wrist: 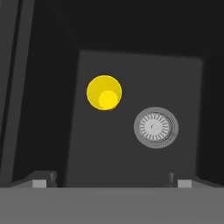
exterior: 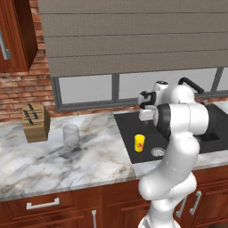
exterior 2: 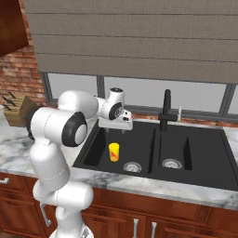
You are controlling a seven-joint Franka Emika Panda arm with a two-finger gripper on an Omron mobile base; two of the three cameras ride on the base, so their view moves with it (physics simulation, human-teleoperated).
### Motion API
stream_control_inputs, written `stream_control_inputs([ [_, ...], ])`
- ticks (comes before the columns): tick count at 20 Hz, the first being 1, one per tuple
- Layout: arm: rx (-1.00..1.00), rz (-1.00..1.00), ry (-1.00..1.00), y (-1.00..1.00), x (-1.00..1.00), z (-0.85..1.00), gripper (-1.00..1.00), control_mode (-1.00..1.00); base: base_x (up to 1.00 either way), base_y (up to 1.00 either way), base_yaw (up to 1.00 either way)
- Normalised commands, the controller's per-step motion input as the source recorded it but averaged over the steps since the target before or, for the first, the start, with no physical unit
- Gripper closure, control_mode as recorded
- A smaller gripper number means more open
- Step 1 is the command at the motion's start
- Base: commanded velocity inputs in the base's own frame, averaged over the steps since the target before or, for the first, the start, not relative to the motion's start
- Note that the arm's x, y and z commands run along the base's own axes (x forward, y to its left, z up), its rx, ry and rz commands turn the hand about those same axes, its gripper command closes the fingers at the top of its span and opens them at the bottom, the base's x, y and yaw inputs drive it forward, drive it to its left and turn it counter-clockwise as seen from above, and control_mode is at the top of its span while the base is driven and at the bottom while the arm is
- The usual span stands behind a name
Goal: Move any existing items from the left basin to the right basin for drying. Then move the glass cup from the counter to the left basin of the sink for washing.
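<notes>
The small yellow container (exterior: 139,143) (exterior 2: 114,152) stands upright in the left basin (exterior: 127,129) (exterior 2: 139,142), close to the round silver drain (exterior 2: 132,166) (wrist: 155,127). My gripper (exterior: 144,116) (exterior 2: 122,124) (wrist: 111,183) hangs above this basin, pointing down, open and holding nothing. In the hand view the yellow container (wrist: 104,92) is seen from above, ahead of the two fingertips (wrist: 39,183) and a little left of centre. The glass cup (exterior: 71,133) stands on the marble counter (exterior: 89,156) left of the sink. The right basin (exterior 2: 204,153) (exterior: 218,120) holds nothing that I can see.
A black curved faucet (exterior 2: 166,109) (exterior: 189,84) rises behind the divider between the basins. A wooden knife block (exterior: 35,122) (exterior 2: 18,110) stands at the back left of the counter, near the glass cup. A window with a blind runs behind the sink.
</notes>
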Motion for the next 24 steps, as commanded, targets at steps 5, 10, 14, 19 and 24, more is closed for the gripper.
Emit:
stream_control_inputs([
  [5,0.00,0.01,0.01,0.00,0.29,-0.20,-1.00,-1.00,0.00,0.00,0.00],
  [10,0.00,0.01,0.03,0.02,0.29,-0.19,-1.00,-1.00,0.00,0.00,0.00],
  [14,0.00,0.01,0.03,0.01,0.28,-0.19,-1.00,-1.00,0.00,0.00,0.00],
  [19,0.00,0.01,0.04,0.01,0.29,-0.19,-1.00,-1.00,0.00,0.00,0.00],
  [24,0.00,0.01,0.05,0.01,0.27,-0.20,-1.00,-1.00,0.00,0.00,0.00],
])
